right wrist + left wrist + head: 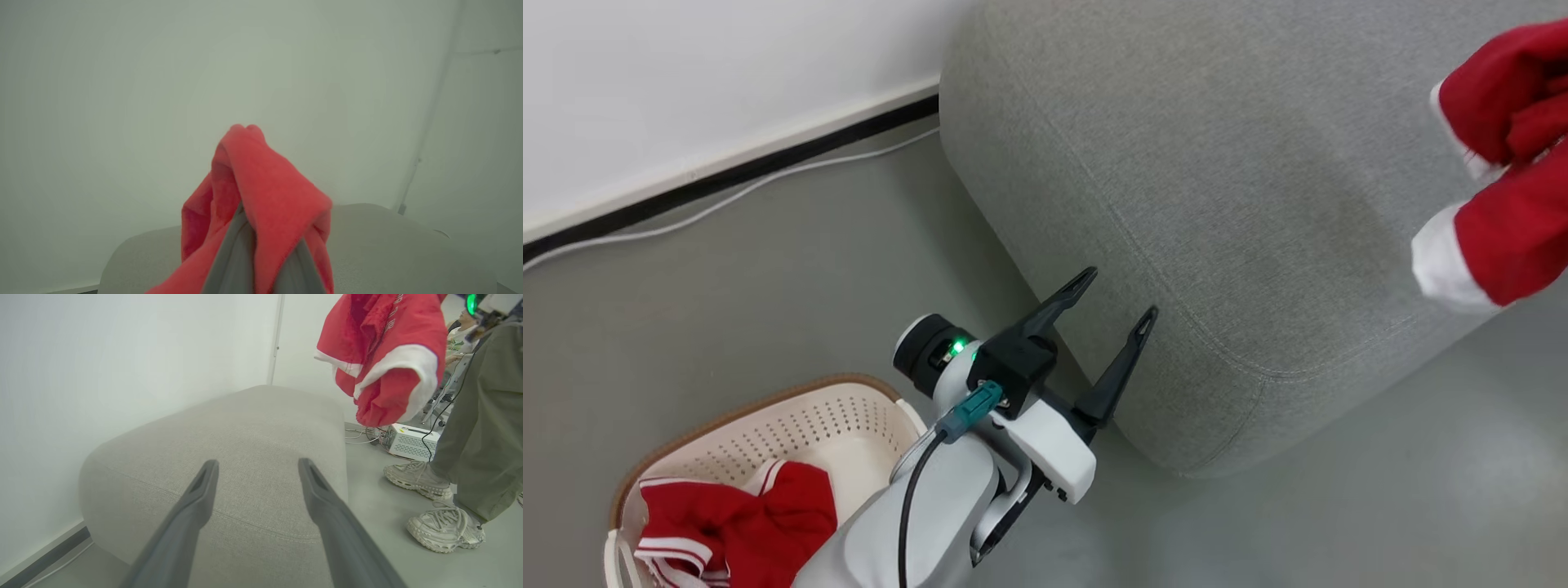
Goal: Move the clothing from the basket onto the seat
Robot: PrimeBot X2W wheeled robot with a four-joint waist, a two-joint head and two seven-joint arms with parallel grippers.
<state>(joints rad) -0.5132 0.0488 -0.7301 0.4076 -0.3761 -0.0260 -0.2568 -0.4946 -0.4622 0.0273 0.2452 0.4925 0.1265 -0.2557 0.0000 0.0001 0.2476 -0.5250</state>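
Red garment [1515, 220]: white-trimmed and bunched, it hangs in the air over the right part of the seat without resting on it. From the left wrist, its white cuffs [408, 361] dangle above the cushion.
Right gripper [265, 261]: fingers drawn close together, with the red garment pinched between them and draped over their tips.
Second garment [735, 523]: red with white stripes, crumpled inside the basket.
Basket [768, 404]: cream, perforated, brown-rimmed, on the floor at lower left, apart from the seat.
Seat [1217, 204]: grey woven upholstery with a rounded, seamed corner.
Left gripper [1118, 296]: fingers spread wide with nothing between them, at the seat's near corner.
Floor [768, 269]: grey, with a white cable [727, 200] along the wall's base.
Person [486, 416]: olive trousers and pale trainers, standing beside the seat near a white box [412, 441].
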